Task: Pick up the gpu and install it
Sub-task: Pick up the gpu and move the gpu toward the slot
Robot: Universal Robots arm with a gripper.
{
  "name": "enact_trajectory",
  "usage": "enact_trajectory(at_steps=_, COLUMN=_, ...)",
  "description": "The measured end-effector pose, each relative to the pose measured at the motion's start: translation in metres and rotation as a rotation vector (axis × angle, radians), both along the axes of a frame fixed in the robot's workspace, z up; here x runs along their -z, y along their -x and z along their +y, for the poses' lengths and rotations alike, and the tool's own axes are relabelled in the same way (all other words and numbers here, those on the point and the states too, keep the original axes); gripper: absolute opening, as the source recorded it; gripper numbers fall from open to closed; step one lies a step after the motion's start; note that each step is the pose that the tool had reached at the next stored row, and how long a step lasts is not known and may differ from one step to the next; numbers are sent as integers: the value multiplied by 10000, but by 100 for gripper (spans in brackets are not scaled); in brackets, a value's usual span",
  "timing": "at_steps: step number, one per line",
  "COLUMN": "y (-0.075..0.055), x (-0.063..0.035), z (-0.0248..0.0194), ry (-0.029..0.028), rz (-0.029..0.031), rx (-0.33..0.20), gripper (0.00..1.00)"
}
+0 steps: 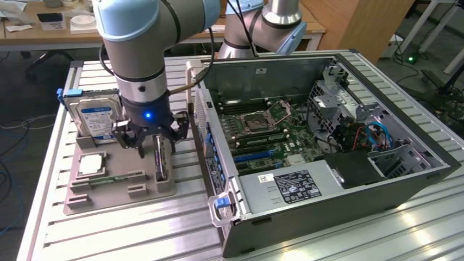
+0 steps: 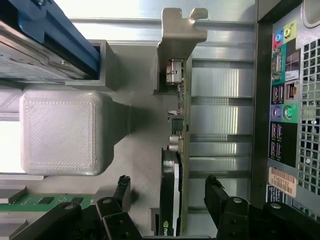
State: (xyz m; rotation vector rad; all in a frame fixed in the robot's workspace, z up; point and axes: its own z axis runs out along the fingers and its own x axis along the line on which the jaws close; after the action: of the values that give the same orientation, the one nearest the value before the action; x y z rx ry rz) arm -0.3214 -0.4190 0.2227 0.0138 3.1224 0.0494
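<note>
The gpu (image 1: 161, 166) stands on edge in a slot of the grey holder tray (image 1: 108, 197), at the exterior view's left of the open computer case (image 1: 406, 179). In the wrist view the gpu (image 2: 179, 125) appears edge-on, a green board with a black cooler and its silver end bracket (image 2: 181, 30) at the far end. My gripper (image 1: 154, 147) hangs right above it, open. In the wrist view the gripper (image 2: 169, 190) has one black finger on each side of the card, with gaps on both sides and no contact.
On the same tray a silver hard drive (image 1: 95, 117) with a blue label stands upright, with a processor chip (image 1: 92, 163) lying flat and a narrow memory stick (image 1: 108, 179) standing on edge. The case's motherboard (image 1: 264, 130) is exposed. The case's rear port panel (image 2: 285, 100) lies close beside the gpu.
</note>
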Motion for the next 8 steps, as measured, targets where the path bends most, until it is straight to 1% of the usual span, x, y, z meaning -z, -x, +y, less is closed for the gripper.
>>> enact_trajectory(at_steps=5, y=1, x=48, z=8, ry=1, rz=0, rx=2, gripper=71)
enact_trajectory(at_steps=8, y=1, x=69, z=36, ry=11, rz=1, rx=2, gripper=71)
